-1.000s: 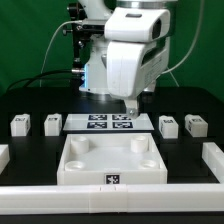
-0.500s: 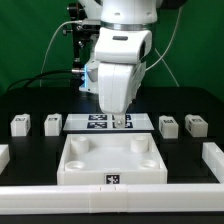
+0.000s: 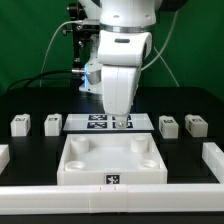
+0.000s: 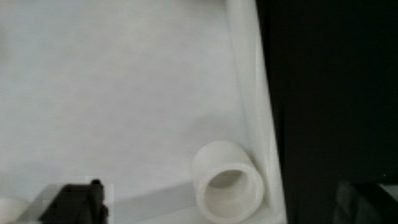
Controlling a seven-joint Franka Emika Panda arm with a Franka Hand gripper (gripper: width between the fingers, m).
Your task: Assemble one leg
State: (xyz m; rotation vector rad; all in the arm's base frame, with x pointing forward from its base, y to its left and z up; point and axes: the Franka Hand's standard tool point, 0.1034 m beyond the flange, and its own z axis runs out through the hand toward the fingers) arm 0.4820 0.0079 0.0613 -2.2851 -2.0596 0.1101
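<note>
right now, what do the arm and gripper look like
The arm is bulky: smooth, rounded white shells with a dark band at one joint. The gripper ends in two black, blocky fingers, seen in the wrist view.

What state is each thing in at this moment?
gripper: open, holding nothing.
legs: all four lying loose, none mounted.
tray-like part: lying flat, visible corner sockets empty.

Open sides, crowded middle
Bare table (image 3: 30, 148) flanks the tray (image 3: 80, 172); the arm (image 3: 120, 70) blocks the marker board (image 3: 76, 122) between the legs (image 3: 52, 123).
</note>
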